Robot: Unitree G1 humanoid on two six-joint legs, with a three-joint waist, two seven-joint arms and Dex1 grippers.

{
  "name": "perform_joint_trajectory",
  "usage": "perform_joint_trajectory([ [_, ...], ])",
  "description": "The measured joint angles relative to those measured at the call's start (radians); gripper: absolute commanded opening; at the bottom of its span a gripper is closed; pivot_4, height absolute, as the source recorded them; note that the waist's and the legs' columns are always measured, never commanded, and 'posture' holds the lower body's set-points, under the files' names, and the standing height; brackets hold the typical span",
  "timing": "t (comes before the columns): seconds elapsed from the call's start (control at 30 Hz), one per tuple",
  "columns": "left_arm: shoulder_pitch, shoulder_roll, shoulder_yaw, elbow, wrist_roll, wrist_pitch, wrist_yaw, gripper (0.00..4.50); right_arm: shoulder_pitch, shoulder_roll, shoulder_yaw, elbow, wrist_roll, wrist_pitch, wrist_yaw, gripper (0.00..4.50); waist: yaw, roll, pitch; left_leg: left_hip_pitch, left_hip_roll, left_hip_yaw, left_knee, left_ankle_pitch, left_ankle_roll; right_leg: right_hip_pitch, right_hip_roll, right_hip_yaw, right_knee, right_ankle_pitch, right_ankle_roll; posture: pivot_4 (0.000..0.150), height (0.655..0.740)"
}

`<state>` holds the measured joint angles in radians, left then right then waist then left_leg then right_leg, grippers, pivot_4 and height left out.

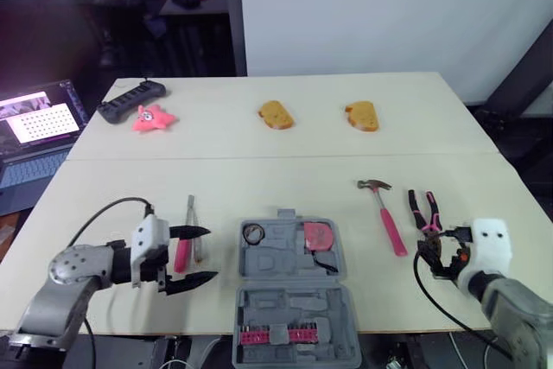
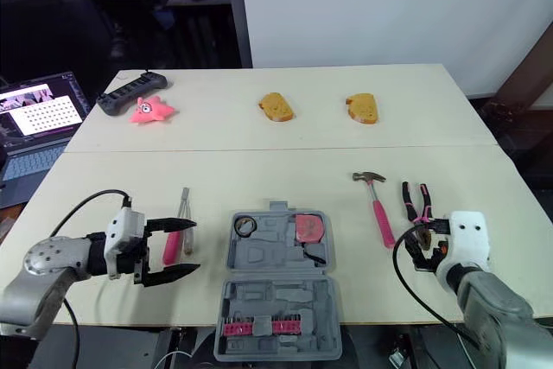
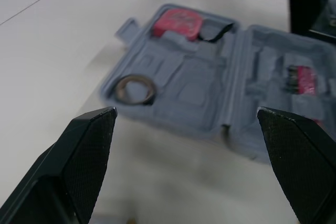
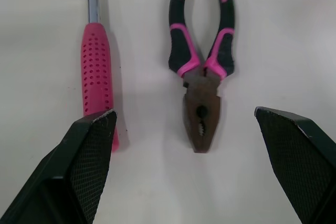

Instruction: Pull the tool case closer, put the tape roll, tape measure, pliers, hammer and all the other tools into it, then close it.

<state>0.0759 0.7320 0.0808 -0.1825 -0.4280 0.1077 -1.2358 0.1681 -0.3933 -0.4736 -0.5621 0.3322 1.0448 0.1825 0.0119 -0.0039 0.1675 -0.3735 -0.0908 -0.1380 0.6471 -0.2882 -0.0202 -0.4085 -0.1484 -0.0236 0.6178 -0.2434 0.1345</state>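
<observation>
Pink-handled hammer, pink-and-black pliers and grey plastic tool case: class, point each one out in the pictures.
Pink-handled hammer [image 4: 97, 72]: right wrist view, on its perforated grip.
Pink-and-black pliers [image 4: 202, 103]: right wrist view, on the metal head.
Grey plastic tool case [image 1: 298, 304]: left eye view, on its near half.

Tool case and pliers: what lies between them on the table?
The hammer lies between the tool case and the pliers, touching neither; the left eye view shows it.

Beyond the left gripper's [image 3: 186, 113] wide-spread fingers [image 3: 84, 156], the open grey tool case [image 3: 194, 85] lies on the table [image 3: 52, 51], holding a tape roll [image 3: 135, 88] and pink tape measure [image 3: 178, 23].
</observation>
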Motion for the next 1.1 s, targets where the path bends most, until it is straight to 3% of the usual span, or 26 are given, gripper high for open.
perform_joint_trajectory([
  [0.33, 0.03, 0.002, -0.03, -0.078, 0.0, 0.012, -0.004, 4.5, -0.169, 0.016, 0.032, 0.161, -0.034, 0.083, -0.081, 4.45, -0.001, 0.005, 0.002, 0.0, 0.0, 0.0, 0.0, 0.0, 0.0, 0.0, 0.0, 0.0, 0.0, 0.0, 0.0, 0.15, 0.74],
  [1.1, 0.054, -0.014, -0.055, -0.098, 0.002, 0.009, 0.041, 4.5, -0.357, -0.014, -0.012, 0.245, -0.069, 0.361, -0.135, 4.45, -0.002, 0.006, 0.002, 0.0, -0.001, 0.0, 0.0, 0.0, 0.0, 0.0, 0.0, 0.0, 0.001, 0.0, 0.0, 0.15, 0.74],
])
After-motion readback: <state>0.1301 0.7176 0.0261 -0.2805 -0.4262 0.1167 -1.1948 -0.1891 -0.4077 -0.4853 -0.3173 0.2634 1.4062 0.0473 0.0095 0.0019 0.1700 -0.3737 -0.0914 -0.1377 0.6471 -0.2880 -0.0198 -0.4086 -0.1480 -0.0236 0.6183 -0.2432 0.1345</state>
